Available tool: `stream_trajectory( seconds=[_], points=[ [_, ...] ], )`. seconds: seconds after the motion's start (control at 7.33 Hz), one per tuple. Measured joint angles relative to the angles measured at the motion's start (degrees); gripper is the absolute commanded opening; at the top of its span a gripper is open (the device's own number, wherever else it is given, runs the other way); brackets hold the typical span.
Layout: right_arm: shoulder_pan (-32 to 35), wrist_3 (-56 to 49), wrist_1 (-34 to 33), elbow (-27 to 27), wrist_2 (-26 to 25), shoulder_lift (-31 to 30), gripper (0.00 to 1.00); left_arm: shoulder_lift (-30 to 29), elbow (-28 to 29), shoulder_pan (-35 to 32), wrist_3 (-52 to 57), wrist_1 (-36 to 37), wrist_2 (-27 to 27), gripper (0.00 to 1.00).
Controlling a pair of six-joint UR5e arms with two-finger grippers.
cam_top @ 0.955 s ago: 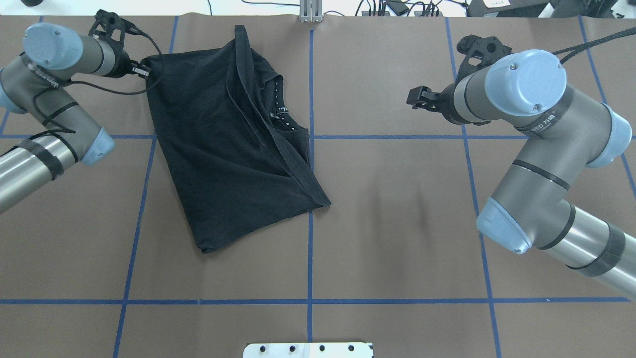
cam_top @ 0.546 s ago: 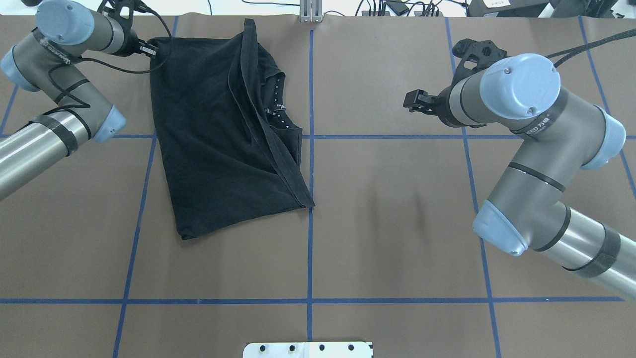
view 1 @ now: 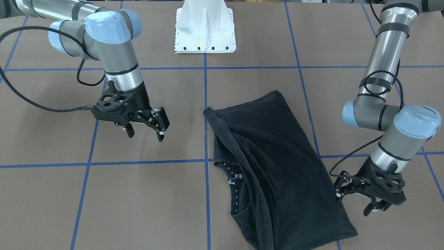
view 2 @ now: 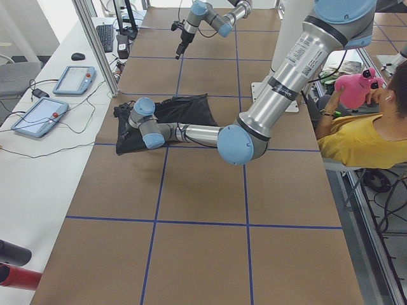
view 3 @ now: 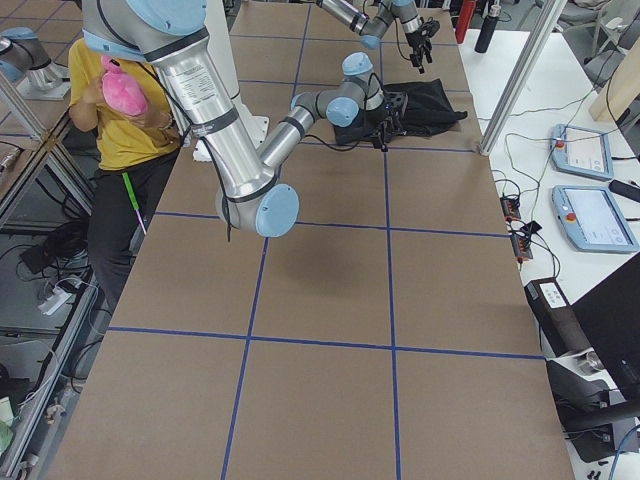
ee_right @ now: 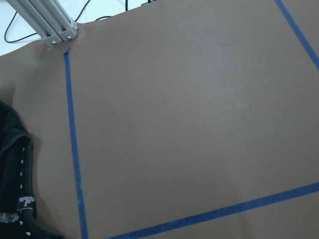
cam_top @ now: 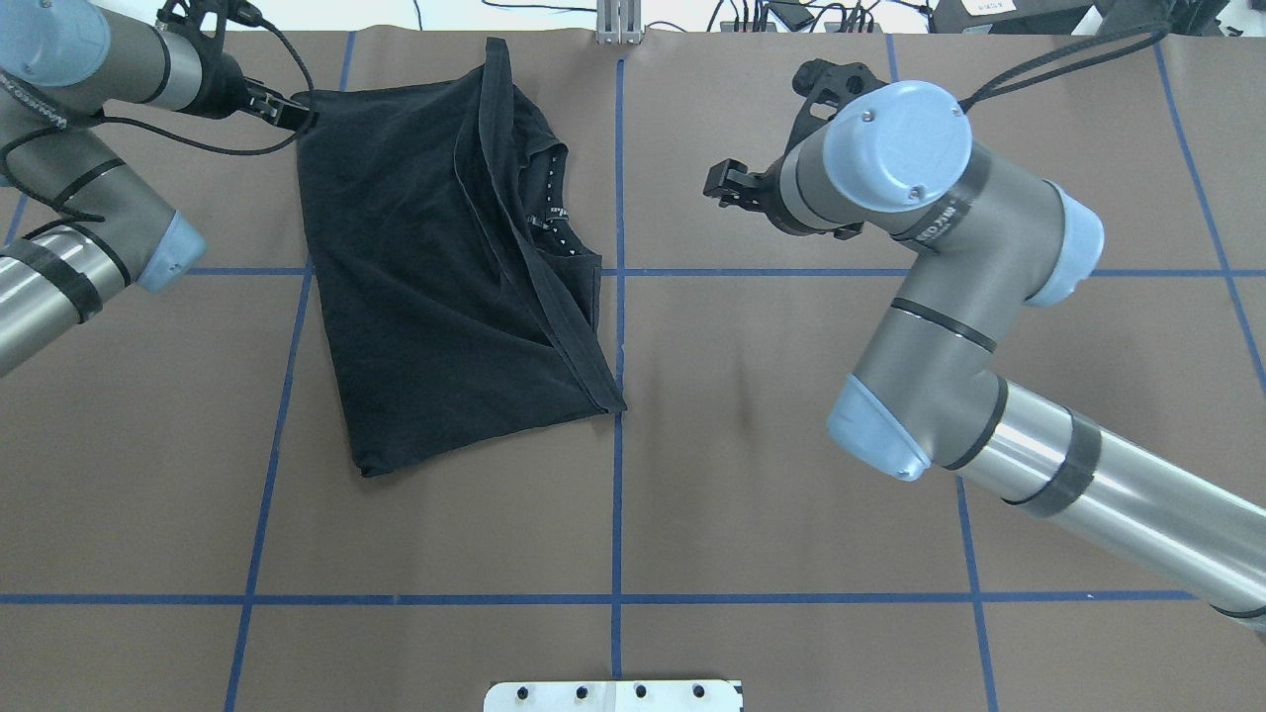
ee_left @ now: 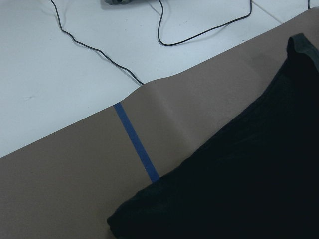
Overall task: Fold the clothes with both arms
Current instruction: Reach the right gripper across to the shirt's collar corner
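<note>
shirt (cam_top: 435,287): black, folded lengthwise, collar showing, lay flat and slanted at the far edge, left of centre | left arm (cam_top: 59,287): reached toward far-left corner, gripper (view 1: 352,205) spread just beside shirt's corner | right arm (cam_top: 989,247): hung over far right half, gripper (view 1: 146,136) spread, apart from shirt

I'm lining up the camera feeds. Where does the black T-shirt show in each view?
Front-facing: T-shirt right of centre, lower half.
Overhead: upper left of centre.
Exterior left: upper left of centre.
Exterior right: top, right of centre.
Left wrist: lower right corner.
Right wrist: lower left edge, collar part only.
Shared landmark: the blue tape line beside the collar, seen overhead, front-facing and right wrist.
</note>
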Motion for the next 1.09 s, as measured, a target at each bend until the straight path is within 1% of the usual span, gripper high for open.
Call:
stream_trajectory(
  seconds=[0.14, 0.41, 0.55, 0.68, 0.96, 1.09],
  points=[
    [-1.1, 0.7, -0.1, -3.6, -1.0, 3.9, 1.0, 1.4, -1.8, 0.0, -0.2, -0.1, -0.4, 1.0],
    [-3.5, 0.9, -0.5, -11.5, -3.5, 12.0, 0.98, 2.5, -3.2, 0.1, -1.4, -0.3, -0.5, 1.0],
    [-5.1, 1.0, -0.5, -15.7, -5.2, 15.8, 0.9, 3.0, -4.0, 0.2, -2.1, -0.3, -0.5, 1.0],
    [-6.6, 1.1, -0.2, -18.8, -7.1, 18.1, 0.84, 3.6, -4.9, 0.3, -3.1, -0.4, -0.5, 1.0],
    [-8.1, 1.8, -0.2, -22.9, -8.7, 21.0, 0.83, 4.3, -5.6, 0.5, -4.3, -0.4, -0.6, 1.0],
    [-8.4, 1.9, -0.3, -27.6, -9.1, 24.7, 0.76, 4.4, -5.7, 0.5, -4.4, -0.4, -0.6, 1.0]
  ],
)
